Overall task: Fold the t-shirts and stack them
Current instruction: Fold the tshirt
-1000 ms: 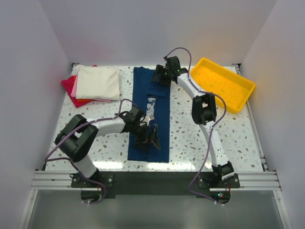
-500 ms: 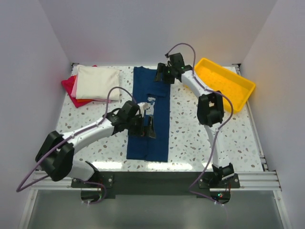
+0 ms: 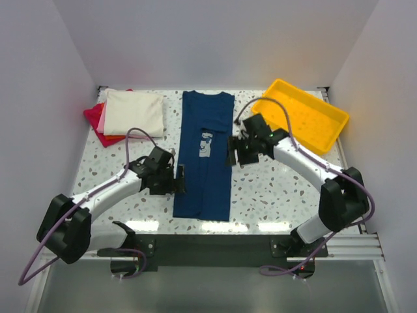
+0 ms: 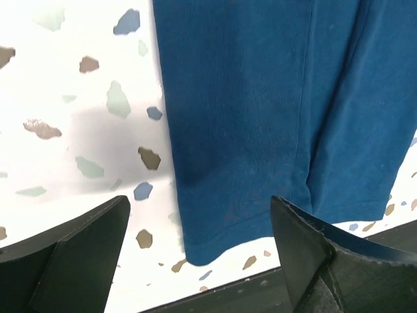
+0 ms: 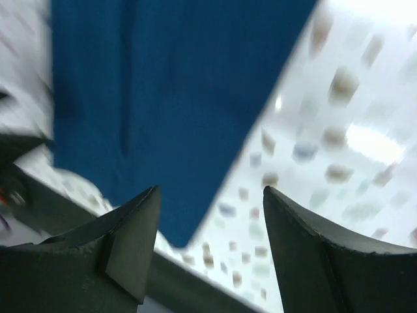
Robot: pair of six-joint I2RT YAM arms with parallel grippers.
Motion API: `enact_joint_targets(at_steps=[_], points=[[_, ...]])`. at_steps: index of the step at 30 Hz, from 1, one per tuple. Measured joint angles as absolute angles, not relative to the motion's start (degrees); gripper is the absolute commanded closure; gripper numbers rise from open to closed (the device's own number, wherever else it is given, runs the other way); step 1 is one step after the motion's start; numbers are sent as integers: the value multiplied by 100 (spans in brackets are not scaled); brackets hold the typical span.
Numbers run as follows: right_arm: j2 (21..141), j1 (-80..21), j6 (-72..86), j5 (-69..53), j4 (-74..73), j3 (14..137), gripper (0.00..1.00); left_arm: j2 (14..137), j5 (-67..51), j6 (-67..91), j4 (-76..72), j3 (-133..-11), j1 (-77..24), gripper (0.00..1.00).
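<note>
- Speckled white table (image 3: 260,189), pale walls on three sides; both my arms reach in from the near edge.
- Down the middle lies the navy shirt (image 3: 207,163), flat, folded into a long narrow strip with the collar far and the hem near. Its pale print (image 3: 205,145) faces up.
- My left gripper (image 3: 180,179) hangs at the strip's left edge, toward the near end. Its fingers (image 4: 85,261) stand wide apart with nothing clamped. From the left wrist I see the shirt's near left corner on the table below the gap.
- My right gripper (image 3: 229,151) hangs at the strip's right edge, level with the print. Those fingers are apart too and hold nothing. The right wrist view is blurred, but blue cloth fills its left part and the cloth's edge runs slantwise under the gap.
- At the far left sits the folded stack: cream shirt (image 3: 133,112) on top, pink shirt (image 3: 102,117) and red shirt (image 3: 93,115) showing under its left side.
- At the far right rests a yellow tray (image 3: 306,114), well apart from the navy shirt.
</note>
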State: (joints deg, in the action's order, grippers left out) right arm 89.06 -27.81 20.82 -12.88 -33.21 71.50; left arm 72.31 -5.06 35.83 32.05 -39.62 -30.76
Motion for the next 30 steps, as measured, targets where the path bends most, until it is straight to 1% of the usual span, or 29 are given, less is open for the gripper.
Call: enact_joint_targets(at_steps=[2,4,6,8,11,15,23,27,30], points=[[8823,-3155,2152,-1310,-3697,6267,33,7140,-508,3579,3267,-3940,-3076,10],[8801,-3435,2250,-1339,-3913,5682,34,7054,-532,3579,3277,-3900,-3076,13],[8643,-3618,2370,-1396,-4150,5210,34,6965,-554,3583,3315,-3822,-3076,16],[8390,-3728,2495,-1457,-4316,4998,35,6893,-591,3588,3395,-3756,-3076,17],[8123,-3909,2626,-1544,-4233,4917,36,6871,-668,3594,3527,-3717,-3076,19],[8154,-4195,2777,-1649,-3992,4812,37,6875,-770,3601,3638,-3651,-3076,22],[8938,-4842,2967,-1826,-3483,4792,41,6864,-943,3636,3789,-3487,-3083,24],[9113,-5006,3009,-1946,-3406,4805,48,6829,-1039,3638,3806,-3382,-3103,25],[9174,-5026,3006,-1988,-3350,4807,57,6812,-1098,3645,3809,-3315,-3151,27]])
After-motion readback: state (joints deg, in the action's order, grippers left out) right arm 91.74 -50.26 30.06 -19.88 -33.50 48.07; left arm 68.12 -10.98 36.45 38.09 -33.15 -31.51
